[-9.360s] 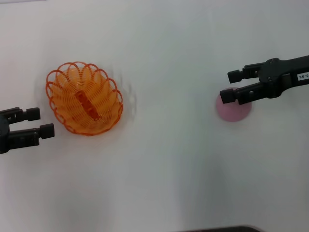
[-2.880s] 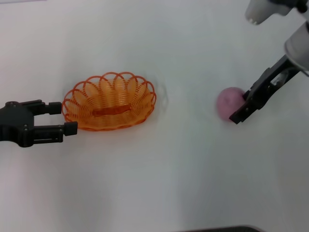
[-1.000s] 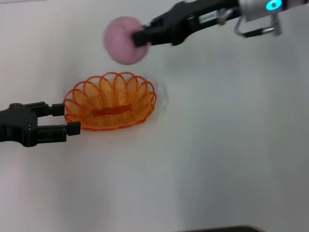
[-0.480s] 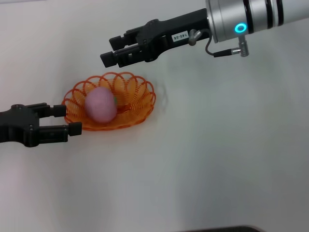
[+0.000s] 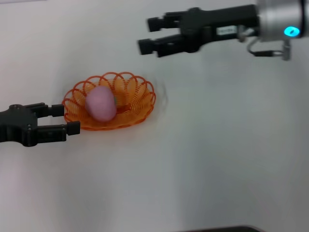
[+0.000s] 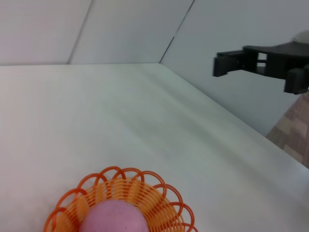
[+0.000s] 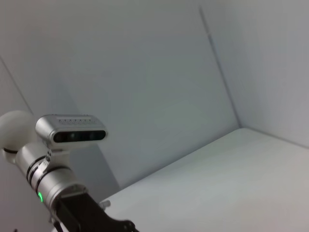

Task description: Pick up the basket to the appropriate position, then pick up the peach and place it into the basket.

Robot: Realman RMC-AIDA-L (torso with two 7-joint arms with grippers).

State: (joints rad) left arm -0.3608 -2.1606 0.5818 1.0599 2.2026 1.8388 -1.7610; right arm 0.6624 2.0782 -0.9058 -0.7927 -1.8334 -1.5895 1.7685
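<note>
Peach [image 5: 100, 104] lay inside the orange wire basket [image 5: 137, 94] on the white counter [image 5: 203, 159]. The left gripper [image 5: 70, 119] sat just beside the basket's end, fingers apart. The right gripper [image 5: 147, 35] hung beyond the basket, fingers apart and holding nothing.

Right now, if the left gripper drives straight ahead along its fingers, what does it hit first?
Likely the basket: the open left gripper points at its near end, fingertips at the rim. The peach sits just behind. Height unclear.

At the bottom of my frame the peach [image 6: 113, 218] sits inside the orange basket [image 6: 164, 205] on the white tabletop [image 6: 120, 121]. At the upper right my right gripper [image 6: 263, 65] hangs, its dark fingers spread apart.
</note>
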